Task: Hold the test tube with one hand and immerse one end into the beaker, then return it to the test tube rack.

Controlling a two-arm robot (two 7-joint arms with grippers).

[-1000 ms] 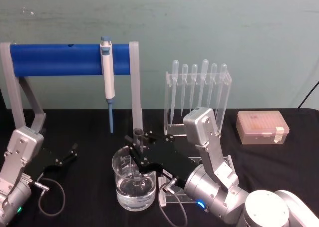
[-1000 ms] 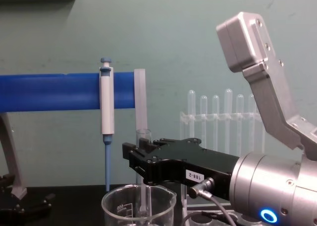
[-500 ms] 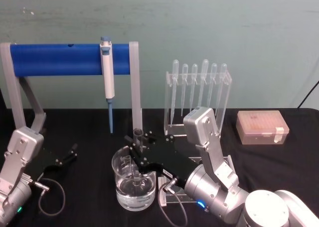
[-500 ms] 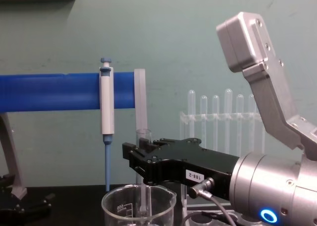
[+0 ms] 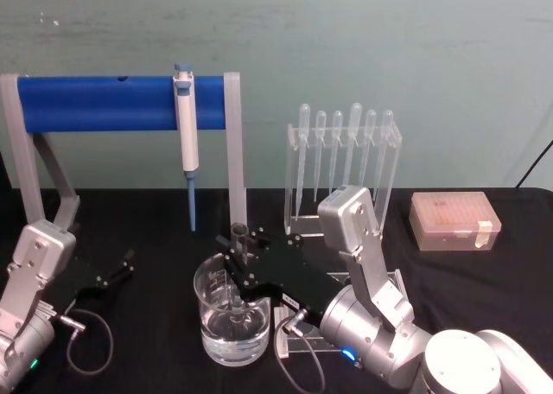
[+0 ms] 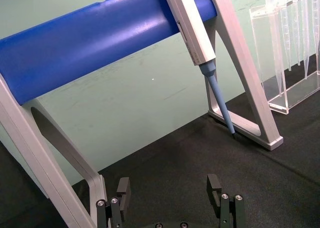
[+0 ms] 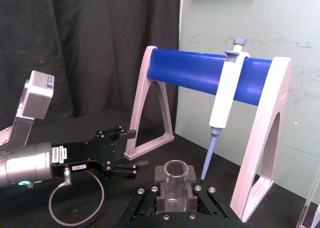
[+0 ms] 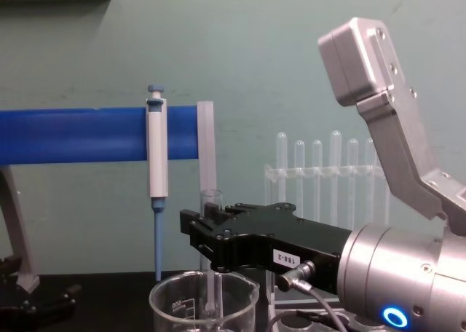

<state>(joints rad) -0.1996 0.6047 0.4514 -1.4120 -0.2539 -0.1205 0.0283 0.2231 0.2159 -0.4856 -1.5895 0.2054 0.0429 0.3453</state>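
My right gripper (image 5: 241, 259) is shut on the clear test tube (image 5: 239, 233), holding it upright over the glass beaker (image 5: 210, 323). In the chest view the test tube (image 8: 211, 201) passes down through the black right gripper (image 8: 209, 239), and its lower end hangs inside the beaker (image 8: 169, 303), which holds water. The right wrist view shows the tube's open rim (image 7: 175, 174) clamped between the fingers. My left gripper (image 5: 117, 269) rests open at the left of the table, seen open with nothing between its fingers in the left wrist view (image 6: 169, 192).
A blue-and-white pipettor (image 5: 186, 135) hangs on a blue-bar stand (image 5: 95, 103) behind the beaker. A clear rack of plastic pipettes (image 5: 344, 165) stands at the back, and a tip box (image 5: 454, 221) at the right. A cable (image 5: 86, 342) loops by the left arm.
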